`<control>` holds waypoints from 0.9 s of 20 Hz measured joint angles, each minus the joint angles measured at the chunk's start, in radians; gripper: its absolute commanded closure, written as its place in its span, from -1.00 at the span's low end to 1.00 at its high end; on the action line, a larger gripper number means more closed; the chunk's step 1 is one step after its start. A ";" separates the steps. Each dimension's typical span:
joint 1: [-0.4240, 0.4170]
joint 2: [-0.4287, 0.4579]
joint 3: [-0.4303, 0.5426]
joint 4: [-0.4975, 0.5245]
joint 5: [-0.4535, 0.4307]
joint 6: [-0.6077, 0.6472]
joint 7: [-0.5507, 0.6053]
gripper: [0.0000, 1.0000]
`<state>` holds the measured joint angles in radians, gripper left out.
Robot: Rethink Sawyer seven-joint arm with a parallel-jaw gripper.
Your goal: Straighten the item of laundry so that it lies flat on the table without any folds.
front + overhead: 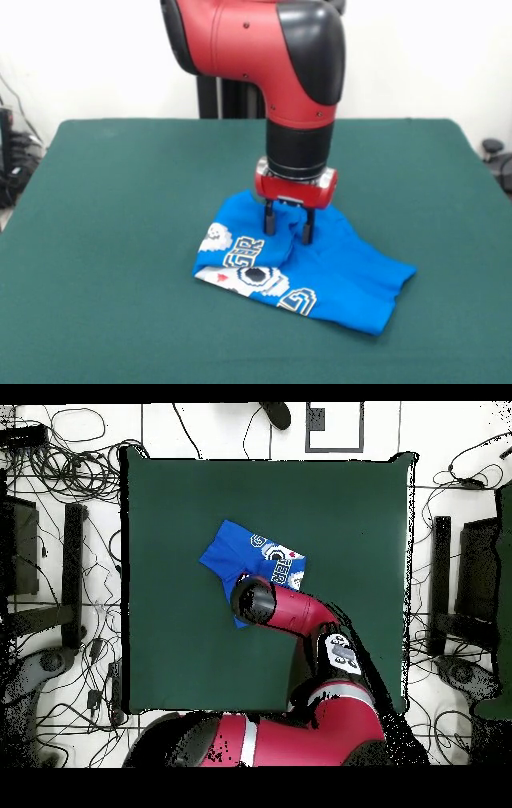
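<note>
A bright blue T-shirt is seen lying crumpled near the middle of the green bench, well clear of every edge, with its pixel graphic partly folded under along one side. The tool is shown lowered straight onto the heap, its two dark fingers spread apart with a ridge of cloth between them, not yet clenched on it. In the front view the bundle's long axis runs slantwise from beneath the tool toward the lower right, where a plain blue portion trails off. The tool is judged to be placed for a pinch at the shirt's far portion, from which the cloth could be drawn out flat.
</note>
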<state>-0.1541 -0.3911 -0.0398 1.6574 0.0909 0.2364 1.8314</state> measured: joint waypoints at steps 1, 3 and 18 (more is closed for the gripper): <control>0.001 0.000 -0.001 -0.001 -0.002 0.000 0.000 -1.00; 0.004 0.000 -0.003 -0.002 -0.008 0.000 0.000 -1.00; 0.027 0.009 -0.020 -0.023 -0.045 0.001 0.000 -1.00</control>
<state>-0.1271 -0.3825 -0.0598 1.6342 0.0460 0.2372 1.8314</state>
